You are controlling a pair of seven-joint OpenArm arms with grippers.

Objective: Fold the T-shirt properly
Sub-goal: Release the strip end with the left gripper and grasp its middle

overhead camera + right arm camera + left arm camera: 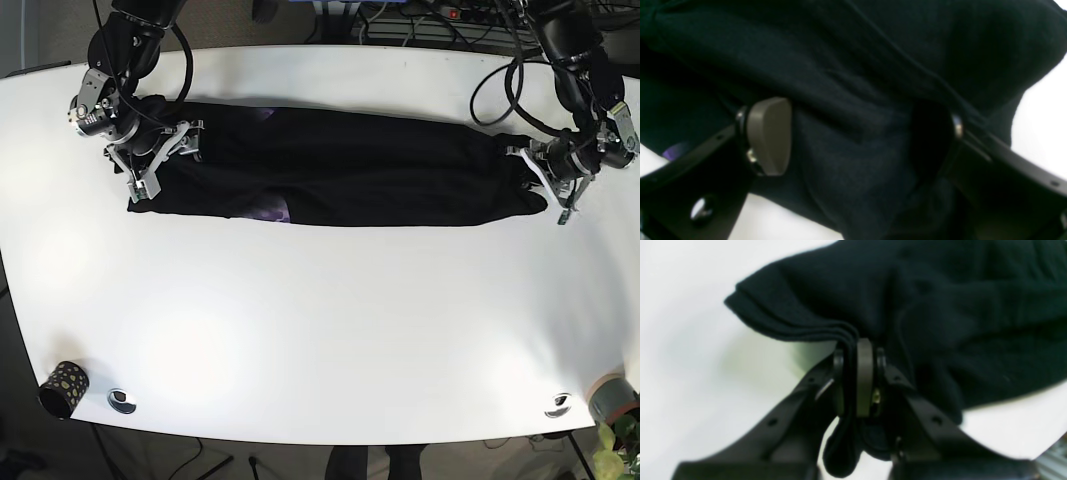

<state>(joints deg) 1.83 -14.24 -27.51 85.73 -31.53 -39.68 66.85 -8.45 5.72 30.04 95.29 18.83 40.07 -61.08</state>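
White table (pixel 330 330) lies bare before the T-shirt (pixel 340 170); spotted cup (pixel 62 388) occupies one corner.

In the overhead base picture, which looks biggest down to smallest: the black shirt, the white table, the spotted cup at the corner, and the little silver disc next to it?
Largest to smallest as they look in the base view:
1. white table
2. black T-shirt
3. spotted cup
4. silver disc

The cup and disc lie side by side, so that comparison seems fair.

No readable text or labels anywhere
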